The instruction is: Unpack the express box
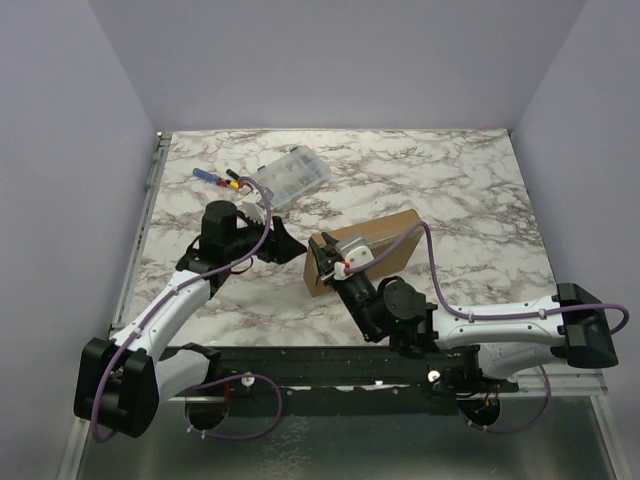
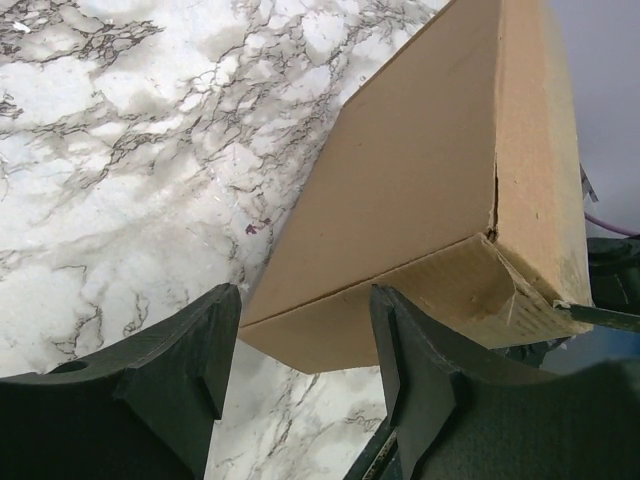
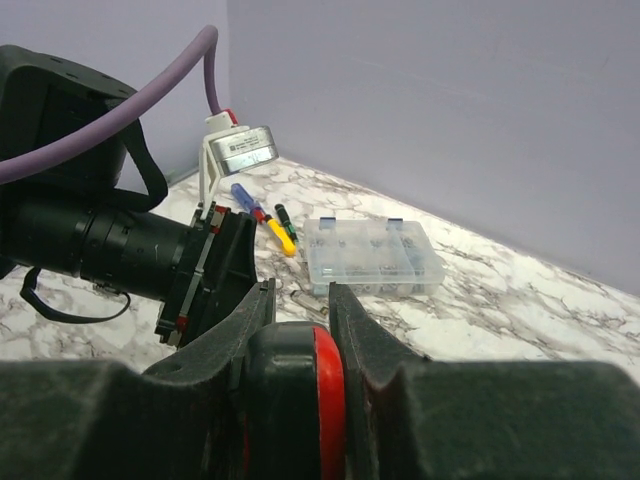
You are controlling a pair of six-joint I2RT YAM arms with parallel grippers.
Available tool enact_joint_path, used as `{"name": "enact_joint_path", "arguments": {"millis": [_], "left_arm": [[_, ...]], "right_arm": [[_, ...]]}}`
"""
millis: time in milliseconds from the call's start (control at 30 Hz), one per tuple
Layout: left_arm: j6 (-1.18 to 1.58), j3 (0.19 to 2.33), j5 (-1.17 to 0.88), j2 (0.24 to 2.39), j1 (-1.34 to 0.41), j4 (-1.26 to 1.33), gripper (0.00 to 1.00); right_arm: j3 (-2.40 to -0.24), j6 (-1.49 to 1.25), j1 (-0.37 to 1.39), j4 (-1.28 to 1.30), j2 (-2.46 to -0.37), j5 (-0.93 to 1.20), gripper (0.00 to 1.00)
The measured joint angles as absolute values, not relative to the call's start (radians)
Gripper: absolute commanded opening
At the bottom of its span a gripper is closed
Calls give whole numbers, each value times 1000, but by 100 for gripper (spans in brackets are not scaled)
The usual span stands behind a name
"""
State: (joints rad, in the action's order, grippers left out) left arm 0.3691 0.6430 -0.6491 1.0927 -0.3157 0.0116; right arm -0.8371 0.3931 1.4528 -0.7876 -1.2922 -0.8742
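The express box (image 1: 375, 243) is a flat brown cardboard mailer standing closed on its long narrow edge at the middle of the marble table (image 1: 450, 180). In the left wrist view its near corner (image 2: 420, 200) is raised off the table just ahead of my fingers. My left gripper (image 1: 293, 245) is open and empty at the box's left end, with the box's corner just beyond its tips (image 2: 305, 300). My right gripper (image 1: 328, 258) is over the box's left front corner, shut (image 3: 300, 292) on a black and red tool (image 3: 305, 390). The box is out of the right wrist view.
A clear plastic compartment case (image 1: 290, 175) lies behind the left gripper and also shows in the right wrist view (image 3: 372, 255). Small screwdrivers with blue and yellow handles (image 1: 218, 178) lie left of it. Purple-grey walls close in the table's back and sides.
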Motion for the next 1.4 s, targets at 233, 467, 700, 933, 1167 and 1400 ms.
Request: {"name": "enact_joint_path", "arguments": {"millis": [233, 467, 700, 933, 1167, 1400], "left_arm": [[377, 638, -638, 1087, -316, 12, 69], [520, 607, -615, 1058, -316, 31, 76], [692, 485, -588, 1010, -333, 134, 79], [715, 517, -508, 1000, -360, 61, 81], [607, 775, -407, 957, -339, -124, 84], [616, 762, -463, 1020, -339, -101, 84]], "right_arm": [[-837, 390, 1441, -786, -1302, -874, 1], [-837, 385, 1438, -781, -1336, -874, 1], [-857, 385, 1438, -768, -1342, -874, 1], [-868, 386, 1436, -770, -1346, -874, 1], [-865, 382, 1436, -769, -1346, -875, 1], [-867, 383, 1436, -730, -1305, -897, 1]]}}
